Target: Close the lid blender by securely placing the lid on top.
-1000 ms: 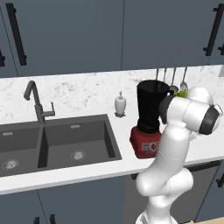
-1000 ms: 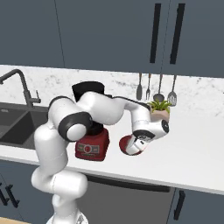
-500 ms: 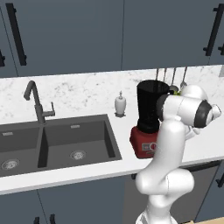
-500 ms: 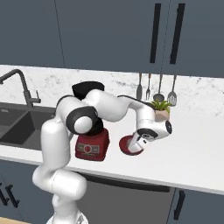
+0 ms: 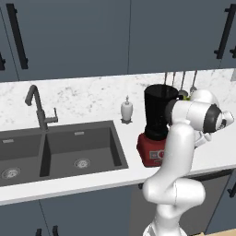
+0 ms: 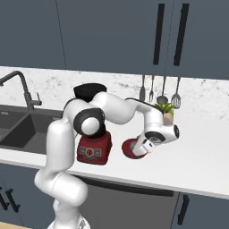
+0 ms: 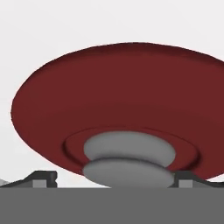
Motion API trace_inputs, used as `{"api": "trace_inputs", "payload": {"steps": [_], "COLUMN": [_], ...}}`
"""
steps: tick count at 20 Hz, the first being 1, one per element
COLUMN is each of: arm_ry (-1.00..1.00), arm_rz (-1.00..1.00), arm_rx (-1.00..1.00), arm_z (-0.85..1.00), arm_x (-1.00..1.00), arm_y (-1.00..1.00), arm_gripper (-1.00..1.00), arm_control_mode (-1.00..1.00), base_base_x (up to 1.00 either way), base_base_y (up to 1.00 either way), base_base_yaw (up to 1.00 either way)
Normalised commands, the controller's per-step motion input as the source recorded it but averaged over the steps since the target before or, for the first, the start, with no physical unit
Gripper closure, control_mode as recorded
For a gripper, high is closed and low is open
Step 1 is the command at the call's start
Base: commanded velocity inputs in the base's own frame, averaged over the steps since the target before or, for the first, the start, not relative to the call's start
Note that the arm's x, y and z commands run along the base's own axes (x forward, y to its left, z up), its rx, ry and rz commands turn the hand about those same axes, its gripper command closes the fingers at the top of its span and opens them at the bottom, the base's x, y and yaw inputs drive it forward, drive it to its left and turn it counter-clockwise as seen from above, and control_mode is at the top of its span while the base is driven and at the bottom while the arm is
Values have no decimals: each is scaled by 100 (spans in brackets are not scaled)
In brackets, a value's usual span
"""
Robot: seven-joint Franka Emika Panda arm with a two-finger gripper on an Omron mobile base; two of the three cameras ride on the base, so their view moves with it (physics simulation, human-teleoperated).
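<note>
The blender [image 5: 158, 112] stands on the counter, its dark jar on a boxy red base [image 6: 93, 150]; the jar's rim is uncovered. The red lid [image 6: 131, 148] lies flat on the counter just right of the base. In the hand view the lid [image 7: 118, 100] looms large, with its grey knob [image 7: 129, 157] in the centre. My gripper [image 6: 142, 150] is down at the lid's right side, pointing at it. It is open [image 7: 116, 180], and the dark fingertips [image 7: 43, 177] stand on either side of the knob.
A white soap dispenser [image 5: 126, 110] stands left of the blender. Further left are the sink [image 5: 78, 147] and faucet [image 5: 39, 108]. Utensils [image 6: 163, 89] hang on the back wall above a small potted plant [image 6: 166, 112]. Bare counter [image 6: 201, 156] stretches to the right.
The hand has shifted right at about the same height, and the forearm has swung right. The lid and the blender have stayed where they were.
</note>
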Motion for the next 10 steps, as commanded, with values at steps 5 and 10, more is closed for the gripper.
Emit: {"api": "trace_inputs", "payload": {"steps": [5,10], "arm_ry": [3,6], "arm_rz": [0,0], "arm_rx": [-2,-6], "arm_z": [-84,-97], "arm_x": [0,0], "arm_y": [4,3], "arm_gripper": [100,100], "arm_control_mode": [-100,-100], "base_base_x": [0,0], "base_base_y": [0,0], "base_base_yaw": [0,0]}}
